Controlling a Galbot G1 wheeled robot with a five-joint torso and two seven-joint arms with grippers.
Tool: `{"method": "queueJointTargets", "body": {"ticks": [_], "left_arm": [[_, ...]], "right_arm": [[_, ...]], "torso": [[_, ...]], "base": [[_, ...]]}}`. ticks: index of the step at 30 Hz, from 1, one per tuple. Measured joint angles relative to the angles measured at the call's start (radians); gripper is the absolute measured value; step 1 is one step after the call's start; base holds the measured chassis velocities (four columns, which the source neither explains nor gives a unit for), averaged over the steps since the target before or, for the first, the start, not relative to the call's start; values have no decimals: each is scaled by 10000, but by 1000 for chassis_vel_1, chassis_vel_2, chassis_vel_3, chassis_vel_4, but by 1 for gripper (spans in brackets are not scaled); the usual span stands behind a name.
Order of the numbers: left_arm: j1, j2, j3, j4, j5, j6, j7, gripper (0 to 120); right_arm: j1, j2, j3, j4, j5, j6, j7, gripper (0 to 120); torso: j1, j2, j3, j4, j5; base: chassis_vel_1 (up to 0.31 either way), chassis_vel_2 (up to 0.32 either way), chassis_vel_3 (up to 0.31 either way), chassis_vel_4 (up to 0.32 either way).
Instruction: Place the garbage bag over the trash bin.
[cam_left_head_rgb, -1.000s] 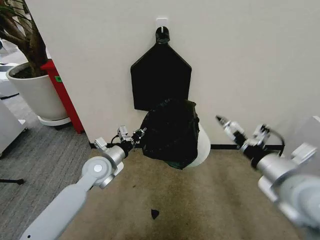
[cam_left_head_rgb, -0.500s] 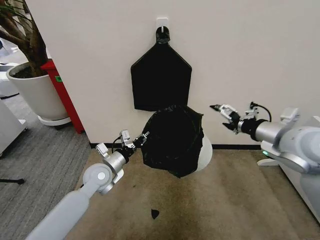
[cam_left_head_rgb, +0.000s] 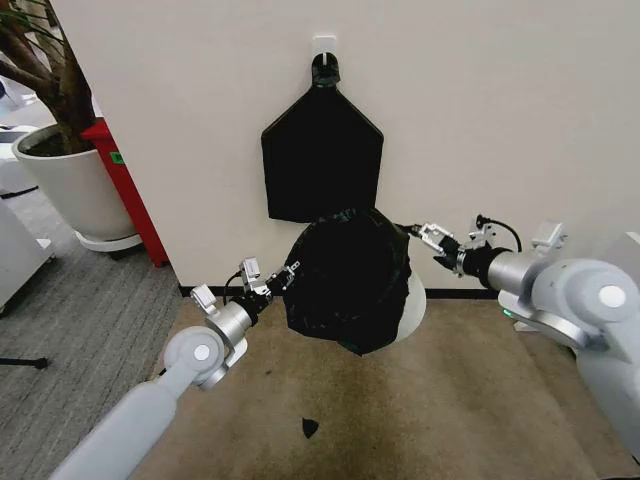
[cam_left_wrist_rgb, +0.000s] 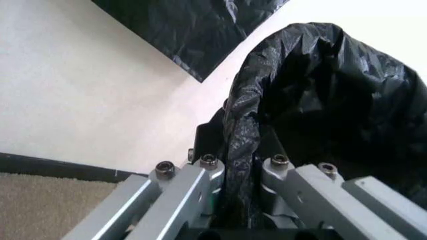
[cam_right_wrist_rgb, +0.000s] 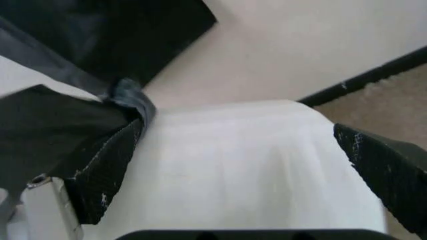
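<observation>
Holding the garbage bag (cam_left_head_rgb: 348, 280) by its left edge: left gripper (cam_left_head_rgb: 283, 276) sits centre-left of the head view, clamped on a fold of the film; left wrist view shows the black plastic pinched between its two fingers (cam_left_wrist_rgb: 200, 172). Bag is centre frame against the wall, draped over the trash bin (cam_left_head_rgb: 412, 300), whose white side peeks out at the bag's right edge. The flat black bundle (cam_left_head_rgb: 322, 160) hangs on the wall just above, apart from the work.

Right gripper (cam_left_head_rgb: 415, 231) is at the bag's upper-right edge, right of centre. Its fingers are spread, nothing gripped; right wrist view shows both dark pads (cam_right_wrist_rgb: 107, 170) straddling the white bin wall (cam_right_wrist_rgb: 233, 165), with a twisted strip of bag hem (cam_right_wrist_rgb: 130, 100) just beside one pad.

Key relation: bag mouth spans left-right between the two grippers. The free hem lies just toward frame centre from the right gripper, so that arm is nearer the uncovered side. Judgement: bag mostly on, right rim not yet seated.
</observation>
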Motion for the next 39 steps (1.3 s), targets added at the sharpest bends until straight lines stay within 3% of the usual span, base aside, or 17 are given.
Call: {"method": "queueJointTargets", "body": {"ticks": [14, 21, 32, 39], "left_arm": [[124, 51, -100, -379, -173, 17, -293, 4], [170, 86, -153, -411, -216, 14, -350, 4], [137, 52, -100, -438, -256, 6, -470, 4], [118, 49, -90, -432, -211, 6, -469, 4]], "right_arm": [[199, 256, -617, -648, -1247, 184, -761, 100], [33, -22, 560, -302, -627, 248, -900, 100], [-56, -194, 888, 129, -69, 314, -921, 100], [-200, -155, 519, 512, 3, 217, -633, 100]], "torso": [[0, 0, 0, 3, 1], [0, 0, -1, 0, -1], [0, 0, 0, 0, 0], [0, 0, -1, 1, -1]], "base": [[0, 0, 0, 0], [0, 0, 0, 0], [0, 0, 0, 0], [0, 0, 0, 0]]}}
